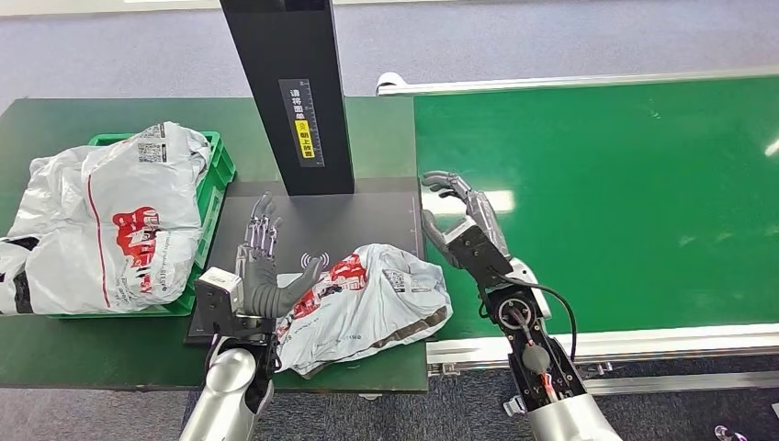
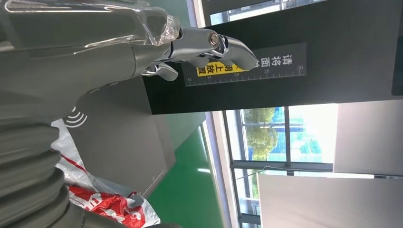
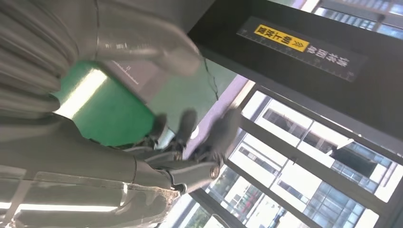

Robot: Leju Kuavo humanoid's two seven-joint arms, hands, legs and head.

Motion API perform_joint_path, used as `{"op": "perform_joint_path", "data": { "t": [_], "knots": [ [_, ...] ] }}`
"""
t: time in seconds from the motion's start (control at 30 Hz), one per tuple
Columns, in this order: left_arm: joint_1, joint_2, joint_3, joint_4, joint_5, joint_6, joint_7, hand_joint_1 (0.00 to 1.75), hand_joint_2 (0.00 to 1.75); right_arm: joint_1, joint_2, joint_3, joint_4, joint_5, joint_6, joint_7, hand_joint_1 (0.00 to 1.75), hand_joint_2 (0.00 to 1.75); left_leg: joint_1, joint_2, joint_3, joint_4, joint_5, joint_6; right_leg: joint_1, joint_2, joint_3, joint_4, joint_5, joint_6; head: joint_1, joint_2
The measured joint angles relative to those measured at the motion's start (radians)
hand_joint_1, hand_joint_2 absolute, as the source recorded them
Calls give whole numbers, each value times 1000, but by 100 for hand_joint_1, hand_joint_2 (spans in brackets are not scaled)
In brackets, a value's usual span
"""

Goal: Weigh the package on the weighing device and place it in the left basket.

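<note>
A grey plastic package [image 1: 367,303] with red print lies on the dark scale platform [image 1: 367,216], hanging over its near edge. The same package [image 2: 102,202] shows red in the left wrist view. My left hand [image 1: 266,262] hovers open above the platform just left of the package, fingers stretched forward, thumb toward the bag. Its fingers [image 2: 204,45] are spread and hold nothing. My right hand [image 1: 464,220] hovers open at the platform's right edge, above the conveyor, apart from the package. The green basket [image 1: 219,165] stands at the left, holding a large grey bag [image 1: 110,220].
A black post [image 1: 289,92] with a ruler label rises from the back of the scale. The green conveyor belt [image 1: 625,193] runs along the right, with a metal rail [image 1: 643,342] at its near side. The dark green table [image 1: 55,119] extends behind the basket.
</note>
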Motion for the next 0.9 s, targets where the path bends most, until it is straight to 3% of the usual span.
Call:
{"op": "perform_joint_path", "data": {
  "t": [0.17,0.37,0.5,0.77,0.9],
  "knots": [
    [-1,5,-16,3,-79,13,19,0,175,-6,6,-12,2,-41,0,-4,0,175,0,0,0,0,0,0,0,0,0,0,0,0,0,0],
    [-1,29,-107,10,-387,67,25,0,175,-17,10,-16,2,-52,1,-10,0,175,0,0,0,0,0,0,0,0,0,0,0,0,0,0],
    [-1,39,-137,11,-408,71,25,0,175,-21,12,-17,2,-52,1,-11,0,175,0,0,0,0,0,0,0,0,0,0,0,0,0,0],
    [-1,55,-197,16,-527,-45,18,0,175,-31,13,-17,4,-53,17,-12,0,175,0,0,0,0,0,0,0,0,0,0,0,0,0,0],
    [-4,59,-231,50,-608,-60,28,0,175,-33,15,-17,6,-51,19,-10,0,175,0,0,0,0,0,0,0,0,0,0,0,0,0,0]
  ]
}}
